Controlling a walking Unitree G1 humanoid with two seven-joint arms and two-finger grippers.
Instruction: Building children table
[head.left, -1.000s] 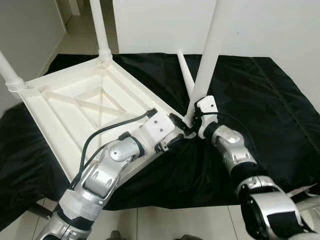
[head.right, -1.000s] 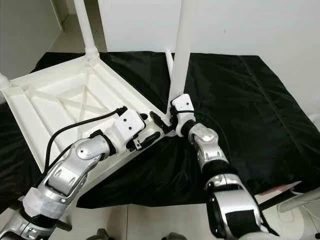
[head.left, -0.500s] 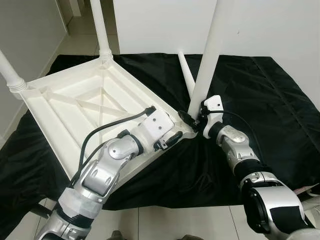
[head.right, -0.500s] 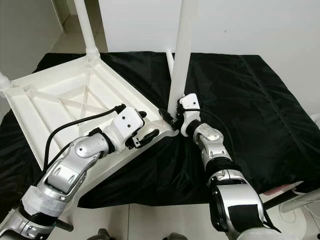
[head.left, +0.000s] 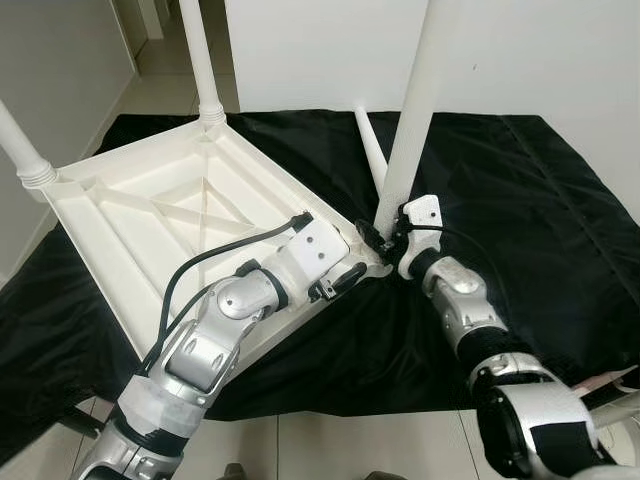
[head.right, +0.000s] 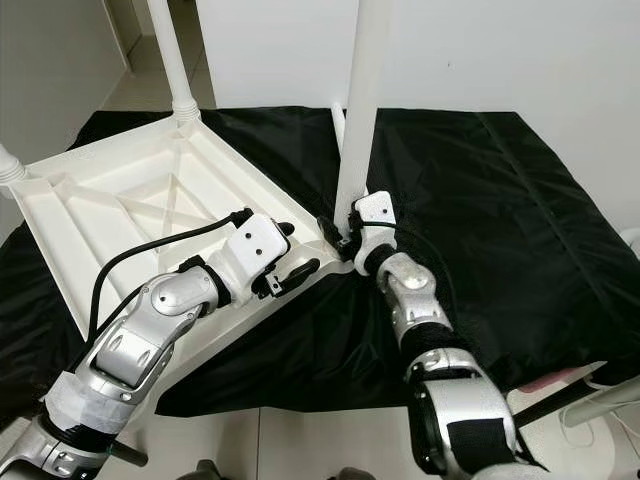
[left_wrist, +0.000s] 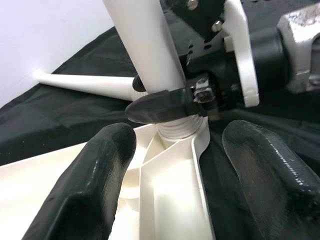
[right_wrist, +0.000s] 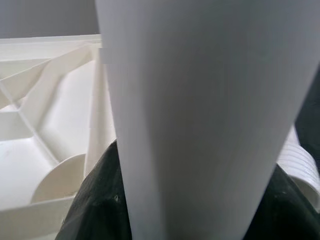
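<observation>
Right gripper (head.left: 378, 238) clamps the base of an upright white table leg (head.left: 412, 110) at the near corner socket of the inverted tabletop (head.left: 150, 215). Left gripper (left_wrist: 170, 150), fingers apart, straddles that corner rim. Smooth tapered plastic could slip or cross-thread if tilted. Another leg (head.left: 370, 150) lies on the black cloth (head.left: 520, 190).

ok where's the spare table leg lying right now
The spare leg lies flat on the black cloth, behind the upright leg that the right tool grips, beside the upturned table top.
</observation>
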